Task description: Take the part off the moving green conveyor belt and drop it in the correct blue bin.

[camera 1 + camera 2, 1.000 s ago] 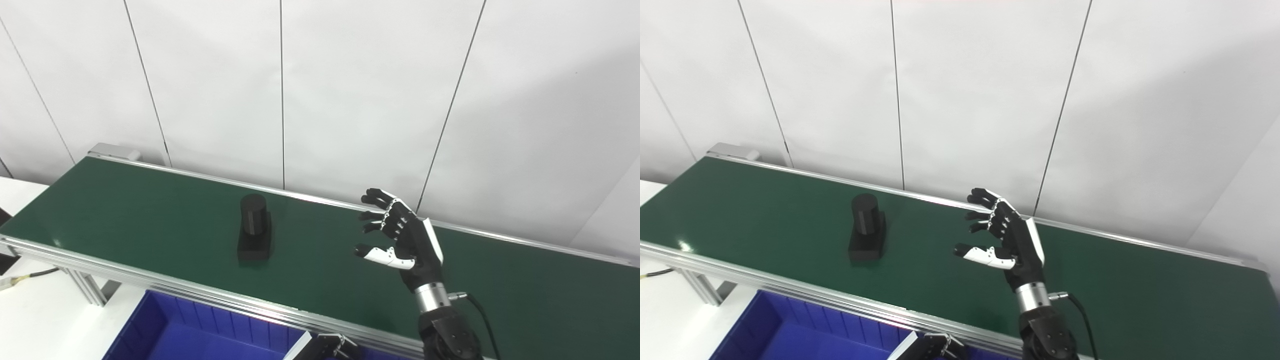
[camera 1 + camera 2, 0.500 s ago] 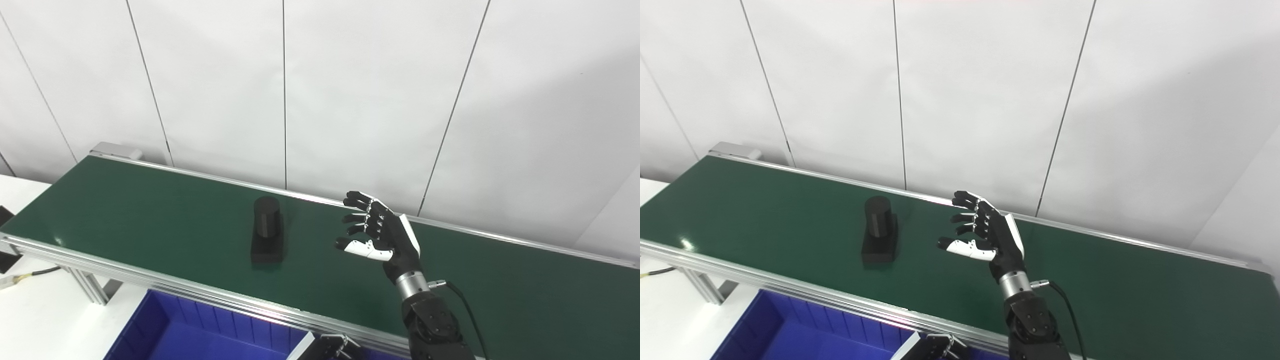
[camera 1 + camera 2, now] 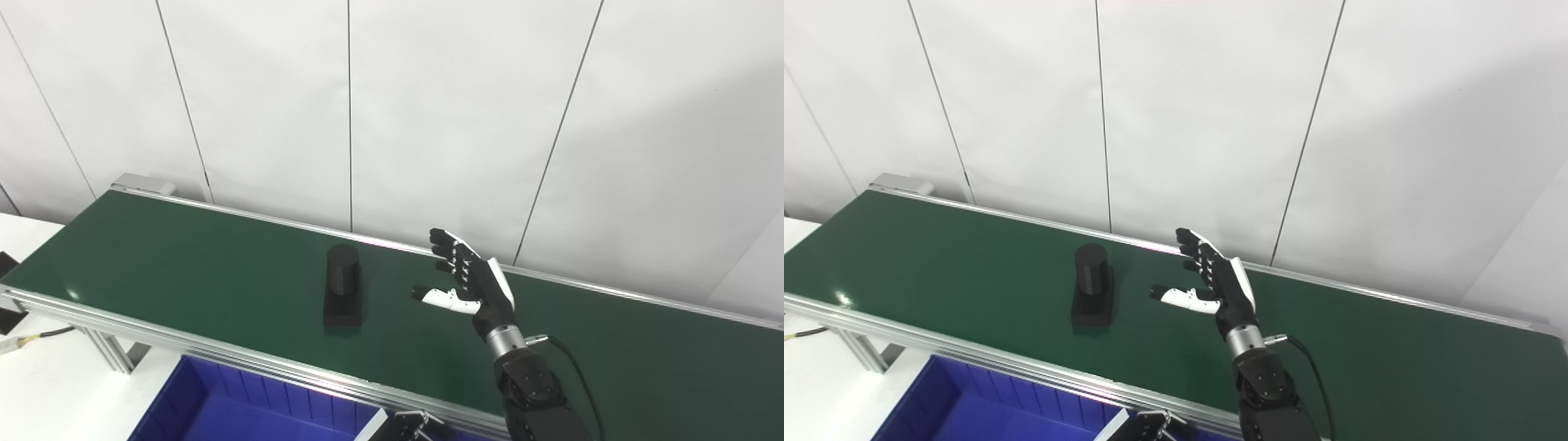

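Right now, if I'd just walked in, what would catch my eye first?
Probably the black-and-white right hand, open above the long green conveyor belt with its thumb pointing left. Just to its left stands a black part, a cylinder on a flat base, untouched. A blue bin sits below the belt's near edge.

Part (image 3: 342, 286) on belt (image 3: 184, 257), left of hand (image 3: 474, 282).

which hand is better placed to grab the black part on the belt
Right. The right hand is open above the green belt, just beside the black part, palm turned toward it. The left hand is only partly in view, down by the blue bin.
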Controlling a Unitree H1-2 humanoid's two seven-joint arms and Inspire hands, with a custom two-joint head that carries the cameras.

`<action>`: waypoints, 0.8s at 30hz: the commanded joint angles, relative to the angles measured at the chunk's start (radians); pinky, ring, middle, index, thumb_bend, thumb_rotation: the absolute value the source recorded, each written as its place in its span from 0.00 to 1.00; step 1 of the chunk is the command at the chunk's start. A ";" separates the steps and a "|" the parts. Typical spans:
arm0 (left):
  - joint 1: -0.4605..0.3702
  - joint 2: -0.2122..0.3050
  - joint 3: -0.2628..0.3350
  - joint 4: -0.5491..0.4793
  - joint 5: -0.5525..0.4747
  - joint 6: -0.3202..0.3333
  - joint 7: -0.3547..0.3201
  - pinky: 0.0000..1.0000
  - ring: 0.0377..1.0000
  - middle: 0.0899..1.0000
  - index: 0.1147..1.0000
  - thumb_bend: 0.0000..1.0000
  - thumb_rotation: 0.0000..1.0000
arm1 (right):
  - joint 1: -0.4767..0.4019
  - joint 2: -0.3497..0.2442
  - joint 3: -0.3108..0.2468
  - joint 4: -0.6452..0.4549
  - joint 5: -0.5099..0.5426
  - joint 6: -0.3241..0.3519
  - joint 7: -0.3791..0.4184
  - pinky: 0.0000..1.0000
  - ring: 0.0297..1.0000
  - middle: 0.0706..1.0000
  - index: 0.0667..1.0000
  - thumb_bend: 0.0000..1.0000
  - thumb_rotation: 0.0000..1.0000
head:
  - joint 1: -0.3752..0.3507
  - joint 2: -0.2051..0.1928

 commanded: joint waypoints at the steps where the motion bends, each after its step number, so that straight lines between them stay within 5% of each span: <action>1: 0.009 -0.022 -0.034 -0.078 -0.007 -0.023 -0.055 0.71 0.73 0.73 0.77 1.00 0.20 | -0.042 0.004 -0.001 -0.031 0.010 -0.046 0.000 0.78 0.86 0.87 0.85 1.00 0.32 | -0.001 0.002; 24: 0.050 -0.016 -0.052 -0.183 0.001 -0.024 -0.051 0.70 0.73 0.73 0.75 0.99 0.22 | -0.036 -0.002 0.010 -0.030 -0.015 -0.046 -0.047 0.71 0.80 0.84 0.83 0.96 0.27 | -0.002 0.000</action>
